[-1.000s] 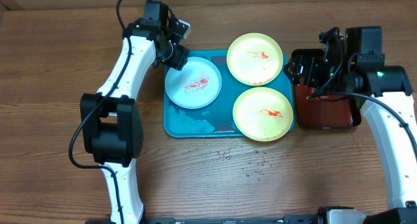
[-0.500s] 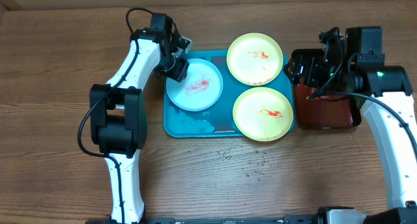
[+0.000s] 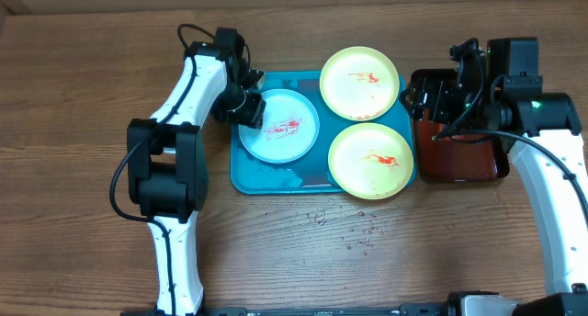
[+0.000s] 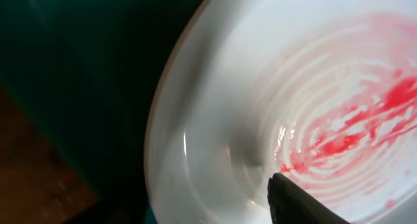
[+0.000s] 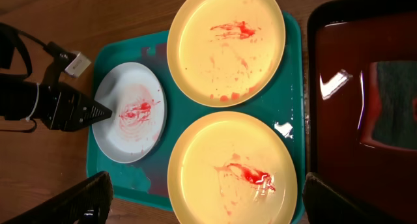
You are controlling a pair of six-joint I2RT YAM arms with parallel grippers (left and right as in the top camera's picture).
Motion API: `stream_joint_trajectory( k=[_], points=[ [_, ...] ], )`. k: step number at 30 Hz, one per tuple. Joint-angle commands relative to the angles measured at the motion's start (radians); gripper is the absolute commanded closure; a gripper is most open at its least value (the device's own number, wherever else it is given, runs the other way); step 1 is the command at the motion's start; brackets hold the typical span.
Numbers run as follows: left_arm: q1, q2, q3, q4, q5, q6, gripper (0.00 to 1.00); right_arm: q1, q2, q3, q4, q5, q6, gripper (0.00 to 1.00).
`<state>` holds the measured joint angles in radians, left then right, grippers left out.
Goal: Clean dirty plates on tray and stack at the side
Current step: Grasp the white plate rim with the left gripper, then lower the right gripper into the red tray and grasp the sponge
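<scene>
Evidently the first plate is being taken up: the left gripper [image 3: 250,108] sits at the left rim of the white plate [image 3: 285,128] on the blue tray [image 3: 266,180], whether pinching it I cannot tell, while the right gripper [image 5: 208,188] hangs wide open over the red tray [image 3: 459,166]. Next the left one needs a firm hold on that rim before lifting. A second ago it stood off the plate's upper-left edge.

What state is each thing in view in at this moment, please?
Blue-white plate, sauce-smeared, on the teal tray.
Rear yellow-green plate, sauce-smeared, overhanging the tray's far edge.
Front yellow-green plate, sauce-smeared, on the tray.
Teal tray, wet, carrying all three plates.
Dark red tray, shiny inside.
Left fingers, at the blue-white plate's rim; opening unclear.
Right fingers, open, empty.
</scene>
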<state>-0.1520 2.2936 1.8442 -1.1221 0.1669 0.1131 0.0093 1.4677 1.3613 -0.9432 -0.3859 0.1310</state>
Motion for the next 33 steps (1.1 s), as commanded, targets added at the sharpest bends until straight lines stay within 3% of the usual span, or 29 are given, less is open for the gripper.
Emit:
stream_joint_trajectory(
  k=[1, 4, 11, 20, 24, 26, 28, 31, 33],
  points=[
    [-0.006, 0.008, -0.007, -0.04, 0.01, -0.25, 0.48, 0.008, 0.003, 0.026, 0.002, -0.005, 0.0, 0.05],
    [-0.006, 0.008, -0.007, -0.071, 0.01, -0.326, 0.51, 0.008, 0.003, 0.026, 0.002, -0.005, 0.0, 0.05],
    [-0.006, 0.008, -0.009, -0.05, 0.003, -0.332, 0.58, 0.008, 0.003, 0.026, 0.007, -0.005, 0.0, 0.05],
    [-0.006, 0.008, -0.009, -0.017, -0.074, -0.387, 0.74, 0.008, 0.003, 0.026, 0.013, -0.004, 0.0, 0.05],
    [-0.006, 0.008, -0.009, 0.002, -0.075, -0.386, 0.96, 0.008, 0.006, 0.026, 0.014, 0.007, 0.0, 0.05],
    [-0.006, 0.008, -0.009, 0.013, -0.074, -0.385, 0.96, 0.008, 0.02, 0.026, 0.015, 0.057, 0.007, 0.19],
    [-0.006, 0.008, -0.009, 0.02, -0.074, -0.378, 0.96, 0.007, 0.039, 0.026, 0.017, 0.137, 0.106, 0.24],
    [-0.006, 0.008, -0.009, 0.027, -0.073, -0.377, 0.96, 0.006, 0.072, 0.027, 0.019, 0.232, 0.214, 0.42],
    [-0.006, 0.008, -0.009, 0.028, -0.071, -0.375, 0.96, -0.003, 0.089, 0.035, 0.019, 0.24, 0.237, 0.43]
  ],
)
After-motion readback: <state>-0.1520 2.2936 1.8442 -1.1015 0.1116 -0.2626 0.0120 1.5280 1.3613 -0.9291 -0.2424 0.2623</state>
